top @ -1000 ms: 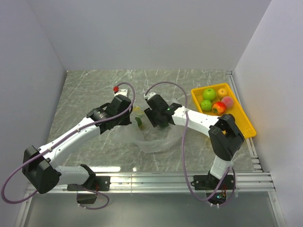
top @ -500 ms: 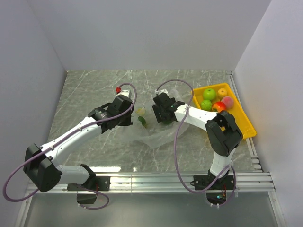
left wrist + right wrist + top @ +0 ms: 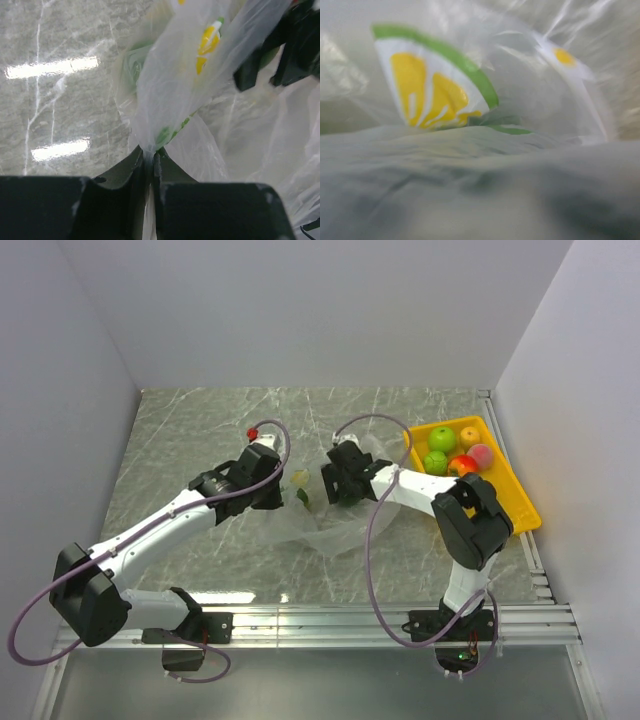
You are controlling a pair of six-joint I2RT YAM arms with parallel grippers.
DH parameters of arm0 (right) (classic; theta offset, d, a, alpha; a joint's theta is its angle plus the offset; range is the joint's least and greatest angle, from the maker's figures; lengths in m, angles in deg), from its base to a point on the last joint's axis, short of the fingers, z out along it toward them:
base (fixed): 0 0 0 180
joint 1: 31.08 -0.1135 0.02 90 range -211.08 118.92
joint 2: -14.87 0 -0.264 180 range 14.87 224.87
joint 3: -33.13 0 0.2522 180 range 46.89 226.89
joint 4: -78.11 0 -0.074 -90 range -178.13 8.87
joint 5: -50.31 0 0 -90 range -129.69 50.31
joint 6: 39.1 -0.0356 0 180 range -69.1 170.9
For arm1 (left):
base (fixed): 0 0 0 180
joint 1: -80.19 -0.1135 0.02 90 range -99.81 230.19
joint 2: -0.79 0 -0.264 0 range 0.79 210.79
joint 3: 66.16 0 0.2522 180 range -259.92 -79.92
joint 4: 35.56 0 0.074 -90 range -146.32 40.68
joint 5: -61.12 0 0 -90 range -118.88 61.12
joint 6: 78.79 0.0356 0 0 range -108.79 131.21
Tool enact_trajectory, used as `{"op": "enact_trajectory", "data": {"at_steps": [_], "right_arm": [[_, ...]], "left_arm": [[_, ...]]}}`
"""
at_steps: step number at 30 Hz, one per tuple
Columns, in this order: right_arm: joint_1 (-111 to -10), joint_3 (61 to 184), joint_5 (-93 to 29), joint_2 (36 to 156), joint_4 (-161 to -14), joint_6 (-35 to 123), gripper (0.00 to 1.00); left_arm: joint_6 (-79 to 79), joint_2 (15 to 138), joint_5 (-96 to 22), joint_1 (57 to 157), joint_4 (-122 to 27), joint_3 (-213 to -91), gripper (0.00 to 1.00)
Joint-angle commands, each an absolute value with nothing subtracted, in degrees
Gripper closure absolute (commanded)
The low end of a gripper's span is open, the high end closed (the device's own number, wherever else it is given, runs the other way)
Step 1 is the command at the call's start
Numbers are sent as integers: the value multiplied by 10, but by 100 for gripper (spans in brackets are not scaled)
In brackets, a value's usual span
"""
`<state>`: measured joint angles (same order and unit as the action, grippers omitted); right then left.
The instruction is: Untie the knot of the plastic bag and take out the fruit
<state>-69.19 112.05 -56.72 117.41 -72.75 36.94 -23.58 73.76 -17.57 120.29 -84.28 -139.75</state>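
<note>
The clear plastic bag (image 3: 325, 530) lies crumpled mid-table between both arms. My left gripper (image 3: 277, 492) is shut on a bunched strip of its film (image 3: 149, 150), which stretches up and away from the jaws. The bag's film shows a printed fruit slice (image 3: 430, 85) with yellow flesh and a green rim, also seen as the slice (image 3: 207, 40) in the left wrist view. My right gripper (image 3: 335, 490) sits at the bag's far right side, its dark fingers (image 3: 245, 75) spread apart. Film fills the right wrist view and hides its fingers. I cannot make out the knot.
A yellow tray (image 3: 525, 505) at the right edge holds green apples (image 3: 441, 439) and several red and yellow fruits. Grey walls close in the left, back and right. A metal rail (image 3: 380, 618) runs along the near edge by the arm bases.
The right gripper's jaws have spread wider and its wrist has shifted a little back and right. The left gripper edged right and slightly toward me, still holding the film, and the bag shifted with it.
</note>
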Motion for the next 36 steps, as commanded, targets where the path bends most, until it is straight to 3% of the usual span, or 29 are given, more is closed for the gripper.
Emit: {"op": "enact_trajectory", "data": {"at_steps": [1, 6, 9, 12, 13, 16, 19, 29, 36], "right_arm": [[-701, 1098, -511, 1203, -655, 314, 6], [-700, 1078, -523, 1200, -652, 251, 4], [-703, 1060, -516, 1177, -680, 252, 14], [-712, 1050, -507, 1138, -701, 271, 33], [-715, 1045, -503, 1127, -715, 276, 44], [-725, 1038, -486, 1082, -738, 290, 60], [-729, 1032, -457, 1025, -761, 300, 65], [-733, 1066, -270, 931, -799, 326, 68], [-732, 1199, -199, 884, -734, 352, 68]], "left_arm": [[-252, 736, -190, 1208, -815, -1384, 85], [-263, 739, -199, 1215, -796, -1370, 83], [-265, 740, -195, 1219, -795, -1366, 83], [-263, 737, -182, 1219, -798, -1366, 83], [-262, 734, -179, 1219, -799, -1365, 83], [-261, 728, -166, 1219, -802, -1363, 83], [-265, 721, -147, 1219, -805, -1356, 83], [-275, 701, -45, 1219, -835, -1356, 85], [-263, 694, -10, 1214, -844, -1363, 86]]}}
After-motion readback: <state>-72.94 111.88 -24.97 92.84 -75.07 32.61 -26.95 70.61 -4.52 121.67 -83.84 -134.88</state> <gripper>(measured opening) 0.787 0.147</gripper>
